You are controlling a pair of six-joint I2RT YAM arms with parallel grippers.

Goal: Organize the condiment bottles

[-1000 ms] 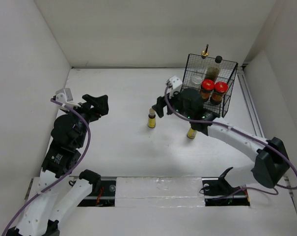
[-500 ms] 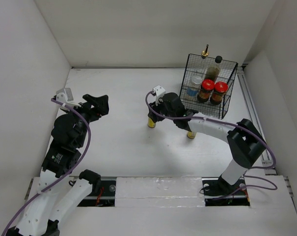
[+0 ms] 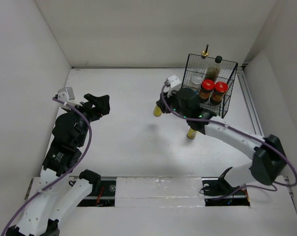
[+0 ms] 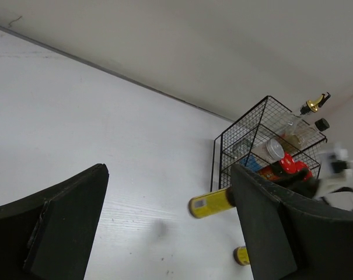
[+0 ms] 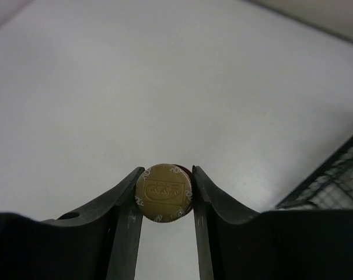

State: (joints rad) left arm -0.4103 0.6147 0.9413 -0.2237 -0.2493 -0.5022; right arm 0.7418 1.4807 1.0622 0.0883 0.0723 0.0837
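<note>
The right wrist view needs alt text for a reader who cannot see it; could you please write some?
The right gripper has its jaws shut on the gold cap of a small bottle, seen end-on above a white table. A corner of a black wire basket shows at the lower right.

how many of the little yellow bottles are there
2. One yellow bottle is held in the right gripper, off the table; the other stands on the table near the basket. None seems hidden.

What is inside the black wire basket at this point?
Five containers: tall gold-spouted bottle, dark black-capped bottle, left red-lidded jar, right red-lidded jar, and a shaker, its lower part covered by the right arm. The floor of the basket is hidden.
</note>
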